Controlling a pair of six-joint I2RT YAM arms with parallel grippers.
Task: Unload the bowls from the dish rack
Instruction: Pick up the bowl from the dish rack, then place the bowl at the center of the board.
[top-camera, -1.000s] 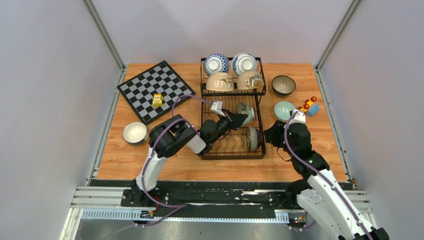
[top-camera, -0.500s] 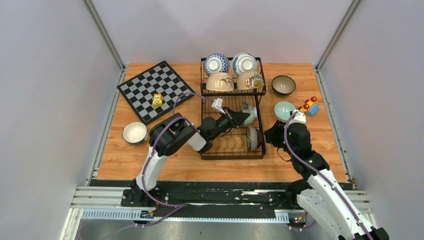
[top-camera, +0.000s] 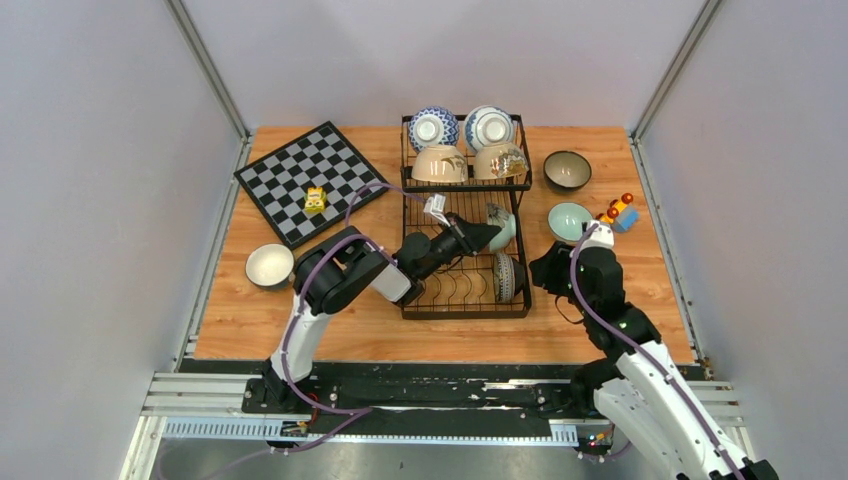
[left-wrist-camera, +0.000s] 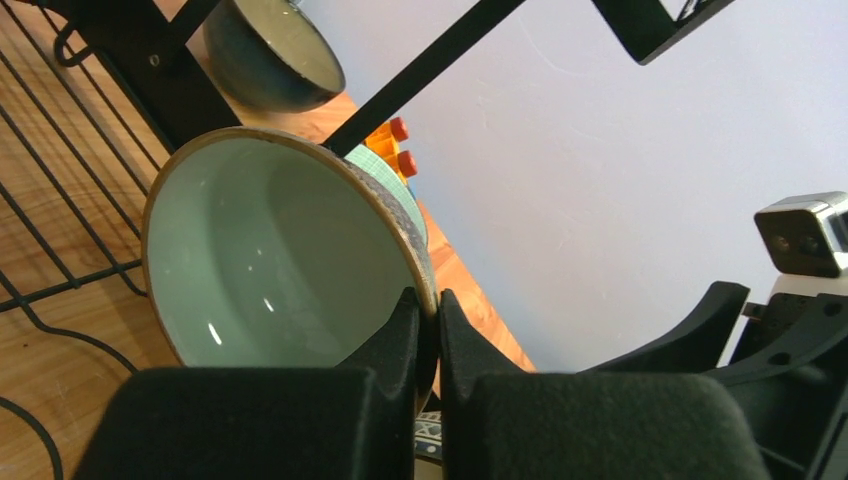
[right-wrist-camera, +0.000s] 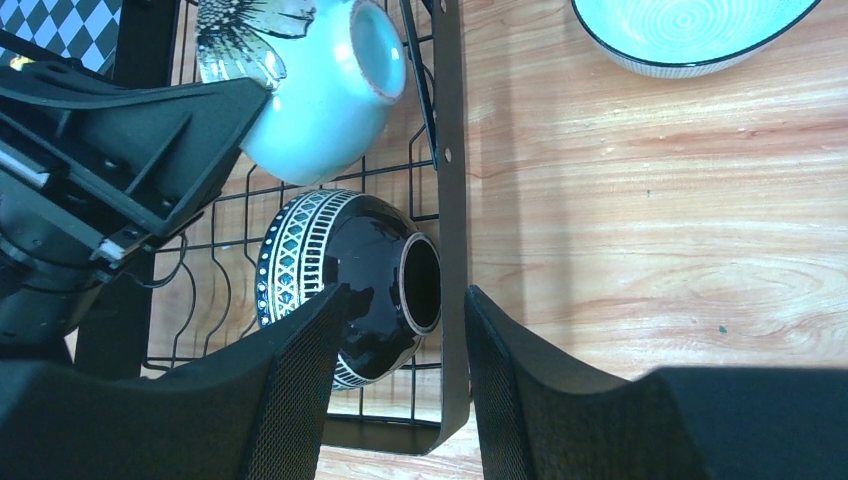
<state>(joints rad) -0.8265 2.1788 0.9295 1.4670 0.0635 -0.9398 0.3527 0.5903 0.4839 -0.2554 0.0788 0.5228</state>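
The black wire dish rack (top-camera: 466, 300) stands mid-table. Its upper basket holds two blue-and-white bowls (top-camera: 433, 128) and two beige bowls (top-camera: 439, 165). My left gripper (top-camera: 485, 235) reaches into the lower tray and is shut on the rim of a pale teal bowl (top-camera: 503, 226), also seen in the left wrist view (left-wrist-camera: 270, 260) and the right wrist view (right-wrist-camera: 320, 90). A dark-glazed patterned bowl (top-camera: 504, 277) stands on edge in the lower tray (right-wrist-camera: 350, 285). My right gripper (right-wrist-camera: 405, 330) is open above that bowl's foot and the rack's right bar (right-wrist-camera: 452, 200).
On the table right of the rack are a dark bowl (top-camera: 567, 170), a teal bowl (top-camera: 569, 220) and a small toy (top-camera: 620, 212). A checkerboard (top-camera: 310, 180) with a yellow block (top-camera: 315, 199) lies at the far left; a white bowl (top-camera: 270, 265) sits below it.
My left gripper has lifted the pale teal bowl slightly up and away within the lower tray. The right arm has barely moved.
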